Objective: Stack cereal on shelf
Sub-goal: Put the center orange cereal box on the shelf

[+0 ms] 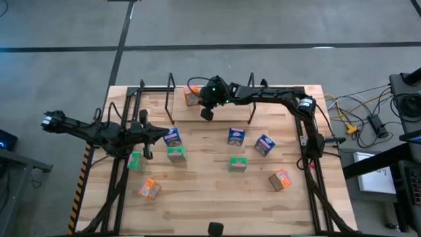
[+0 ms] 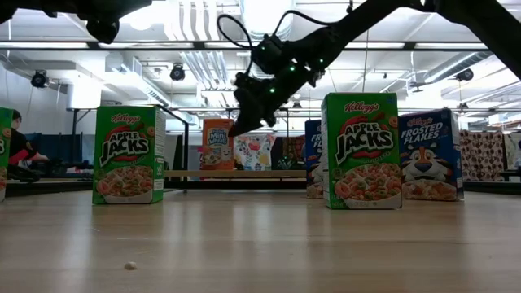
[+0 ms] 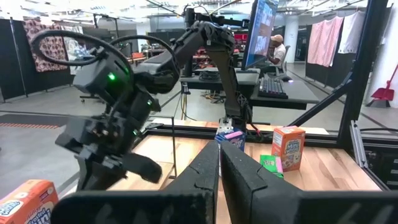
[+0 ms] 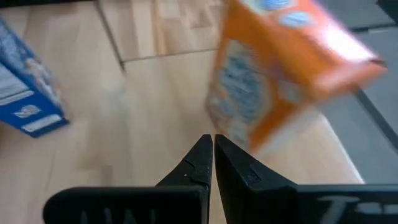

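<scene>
While the shelf point(image 1: 210, 99) stands at the table's point(image 1: 217, 197) far edge, we see our right gripper point(image 1: 206, 113) hovering inside it, fingers pressed together on nothing, just beside an orange cereal box point(image 1: 192, 97). Our left gripper point(image 1: 146, 153), likewise closed and empty, waits among scattered cereal boxes point(image 1: 237, 137).

Wooden table point(image 1: 217, 197) carries the black wire shelf point(image 1: 171, 99) and scattered cereal boxes point(image 1: 237, 136)
</scene>
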Robot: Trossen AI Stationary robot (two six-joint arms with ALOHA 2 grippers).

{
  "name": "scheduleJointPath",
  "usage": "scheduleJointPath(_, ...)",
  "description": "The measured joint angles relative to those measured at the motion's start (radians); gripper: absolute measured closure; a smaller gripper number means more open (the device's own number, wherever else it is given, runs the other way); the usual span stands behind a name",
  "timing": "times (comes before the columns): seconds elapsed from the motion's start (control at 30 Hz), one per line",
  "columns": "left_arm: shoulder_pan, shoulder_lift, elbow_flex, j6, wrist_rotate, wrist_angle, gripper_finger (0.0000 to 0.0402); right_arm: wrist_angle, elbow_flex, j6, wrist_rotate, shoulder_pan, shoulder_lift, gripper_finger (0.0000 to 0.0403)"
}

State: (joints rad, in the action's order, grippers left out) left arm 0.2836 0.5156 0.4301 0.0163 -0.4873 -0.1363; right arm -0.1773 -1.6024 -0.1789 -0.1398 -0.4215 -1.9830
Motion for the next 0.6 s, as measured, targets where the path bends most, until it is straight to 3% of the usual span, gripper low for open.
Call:
scheduleJointPath(0.27,0.000,0.001,0.000,0.000,0.000,-0.004,0.0401,0.170,0.000,-0.022,0.024,0.030,-0.078,0.0394)
scheduleJointPath(0.6,0.000,0.003,0.000,0.000,0.000,-0.006,0.0401,0.355,0.000,-0.018,0.140,0.031,-0.136,0.0394)
